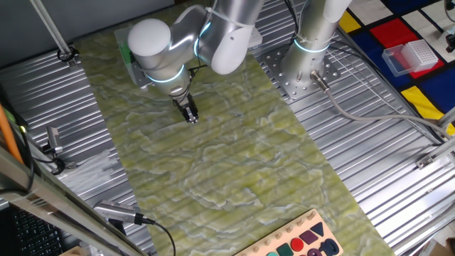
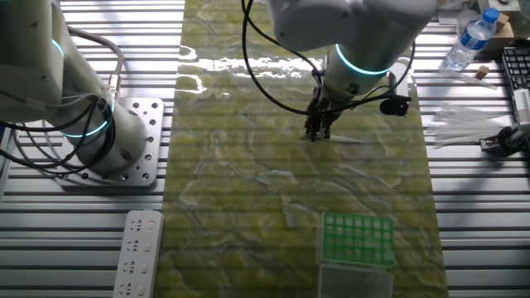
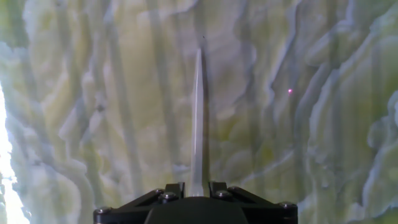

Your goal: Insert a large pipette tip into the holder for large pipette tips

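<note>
The large pipette tip is a pale thin sliver. It runs straight away from my fingers over the green-yellow mat, with its thick end between them. In the other fixed view it shows faintly just right of my gripper. The gripper is low at the mat, its jaws closed narrowly on the tip's thick end; it also shows in both fixed views. The holder for large pipette tips, green gridded top, stands near the mat's front edge, well apart from the gripper. In one fixed view only its green edge shows behind the arm.
A clear box with a white gridded top stands far right. A second arm's base is bolted left of the mat. A water bottle and loose plastic items lie right. A toy board sits at the mat's end.
</note>
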Controlling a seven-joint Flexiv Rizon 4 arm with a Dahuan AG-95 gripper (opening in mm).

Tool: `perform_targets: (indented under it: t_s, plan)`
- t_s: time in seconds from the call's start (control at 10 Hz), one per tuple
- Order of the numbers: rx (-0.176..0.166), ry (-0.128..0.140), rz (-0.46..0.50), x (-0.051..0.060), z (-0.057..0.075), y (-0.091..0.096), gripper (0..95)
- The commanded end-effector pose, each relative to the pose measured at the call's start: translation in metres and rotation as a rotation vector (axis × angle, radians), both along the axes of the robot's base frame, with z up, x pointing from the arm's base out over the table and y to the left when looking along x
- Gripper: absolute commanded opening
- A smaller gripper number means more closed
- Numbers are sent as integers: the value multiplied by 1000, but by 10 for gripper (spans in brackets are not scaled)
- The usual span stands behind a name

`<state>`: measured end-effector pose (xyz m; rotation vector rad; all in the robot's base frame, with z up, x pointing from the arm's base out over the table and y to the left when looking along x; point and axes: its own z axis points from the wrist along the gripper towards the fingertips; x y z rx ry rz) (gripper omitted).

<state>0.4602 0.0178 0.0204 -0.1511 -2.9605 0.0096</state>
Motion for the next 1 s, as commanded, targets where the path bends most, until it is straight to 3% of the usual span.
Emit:
perform_targets:
  t_s: [0.1,0.6,0.7,1.0]
  plan:
    - [-1,-2,1,-2,-2,0,190]
    - [-4,-11,6,-5,-6,0,190]
    - [-3,-14,6,-5,-7,0,0]
    - [-1,-15,14,-6,-8,0,0]
